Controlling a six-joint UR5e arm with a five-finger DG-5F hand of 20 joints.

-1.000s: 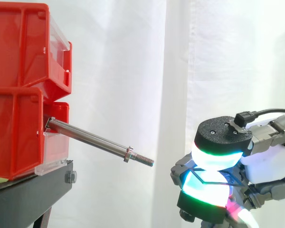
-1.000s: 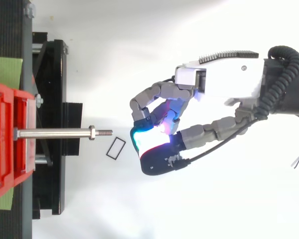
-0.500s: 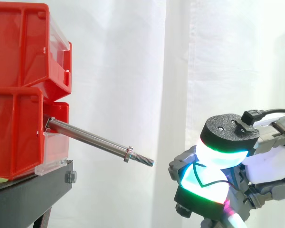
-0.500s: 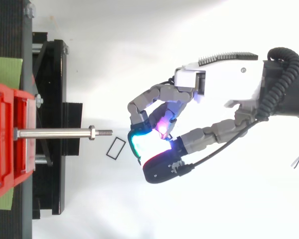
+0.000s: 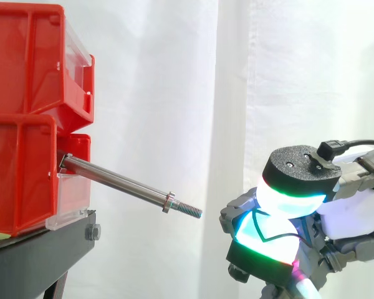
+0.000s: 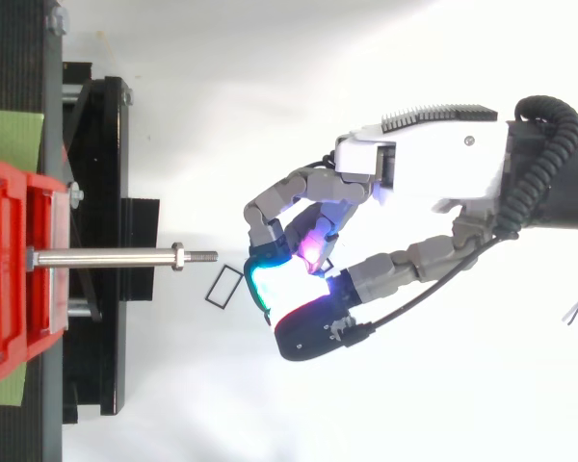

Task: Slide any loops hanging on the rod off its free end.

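- The rod [image 5: 118, 181] is sticking out of the red bins [image 5: 19, 124] and sloping down towards its free end, with its bare shaft carrying nothing.
- A nut [image 5: 169, 202] is sitting on the rod just short of the threaded tip.
- I am holding my hand [image 6: 424, 168] out beyond the rod's free end, clear of the tip and a little lower than it in the side view.
- I am curling my fingers in and pressing a glowing fingertip [image 5: 262, 224] up against my thumb pad, with my knuckles pointing back at the rod.
- I am pinching a thin black loop [image 5: 265, 238] between those pads; its wire is crossing the cyan glow, well off the rod and past its tip.
- A rectangular black outline [image 6: 224, 286] is lying just past the rod's tip and slightly to one side of its line in the top view, between the rod and my fingertips and touching neither.
- The black stand [image 5: 37, 255] is carrying the bins beneath the rod's fixed end, and the white curtain [image 5: 174, 93] is hanging behind the rod.
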